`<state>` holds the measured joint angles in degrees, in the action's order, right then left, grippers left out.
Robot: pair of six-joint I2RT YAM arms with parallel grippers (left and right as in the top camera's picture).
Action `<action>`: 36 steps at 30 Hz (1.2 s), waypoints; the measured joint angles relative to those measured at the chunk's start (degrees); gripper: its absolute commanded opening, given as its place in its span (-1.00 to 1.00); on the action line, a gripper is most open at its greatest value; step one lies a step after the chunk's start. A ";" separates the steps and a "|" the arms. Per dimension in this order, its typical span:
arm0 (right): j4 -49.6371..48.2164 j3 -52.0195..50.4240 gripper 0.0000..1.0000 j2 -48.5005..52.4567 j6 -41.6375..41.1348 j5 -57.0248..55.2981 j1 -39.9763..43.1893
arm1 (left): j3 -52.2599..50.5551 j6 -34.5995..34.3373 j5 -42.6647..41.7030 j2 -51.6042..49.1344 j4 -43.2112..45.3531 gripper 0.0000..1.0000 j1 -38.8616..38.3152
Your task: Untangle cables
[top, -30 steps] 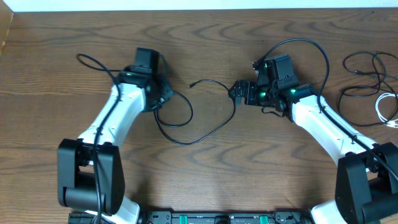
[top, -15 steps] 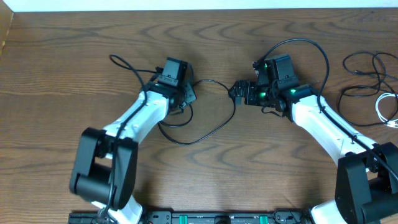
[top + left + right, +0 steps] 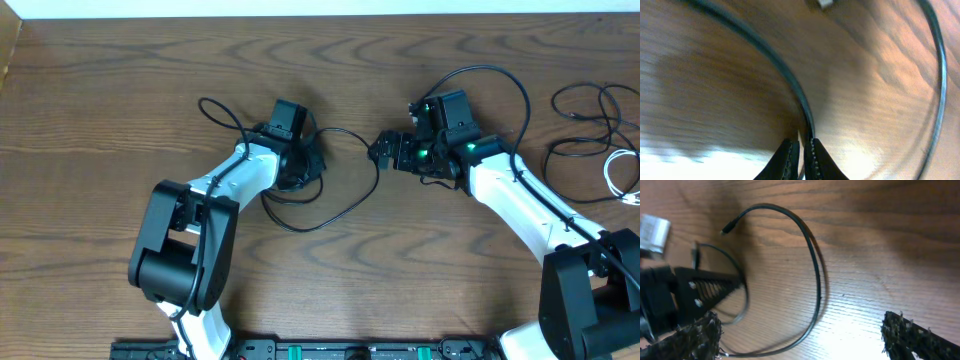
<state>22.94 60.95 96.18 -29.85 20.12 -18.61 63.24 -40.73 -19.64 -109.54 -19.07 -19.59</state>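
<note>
Swung in toward the middle over the last second, left arm [image 3: 235, 178] now folded sharply at the elbow, with a loop of cord carried along; no change on the other side. Beneath everything, bare wooden table [image 3: 100, 80]. Next in size, right arm [image 3: 520, 205], reaching in toward the opposite hand. Narrow pinch of the left gripper [image 3: 801, 150] on the black cable [image 3: 345, 210], cord running straight out of the fingertip gap and curving away ahead of it. Spread as wide as possible and holding nothing, right gripper [image 3: 800, 322], poised over the same cord's arc just beyond its jaws. Well out behind the right hand, remaining cables [image 3: 590, 110], black and white, not yet dealt with. Smallest of all, plug end [image 3: 724, 231], lying free close beside the left hand.

Judged the step in hand: drawing this one cord out straight. To do it well: keep the left pinch firm and low. Bring the right hand down onto the arc between the two hands. Close only with the cord squarely between the pads. Then draw apart slowly, watching for crossings in the loop and a snagged plug.
</note>
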 measured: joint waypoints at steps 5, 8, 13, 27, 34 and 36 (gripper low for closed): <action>-0.33 -2.95 0.98 0.00 -5.99 2.80 0.00 | -0.02 0.00 -6.88 -0.74 -0.20 -0.75 -1.29; -3.87 -7.89 0.99 0.00 -9.79 5.66 0.00 | -0.02 0.00 -9.01 -0.85 -0.48 -0.75 -1.84; -14.10 -16.22 0.78 0.09 -14.21 8.90 0.00 | -0.02 -0.02 -12.24 -0.85 -0.83 -0.75 -1.86; -27.65 -21.75 0.78 -0.04 -20.37 11.37 -1.90 | 0.13 0.44 -24.37 -0.85 -0.85 -0.84 -1.18; -30.71 -22.21 0.66 -0.02 -19.39 8.52 -7.17 | 1.14 2.73 -22.91 1.64 -4.85 -0.84 2.47; -31.43 -22.51 0.58 0.02 -18.62 7.28 -8.79 | 1.18 3.82 -19.82 3.82 -8.85 -0.84 3.78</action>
<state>-8.49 38.44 96.20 -48.47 27.40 -27.40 64.42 -36.91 -39.46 -105.71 -27.92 -15.81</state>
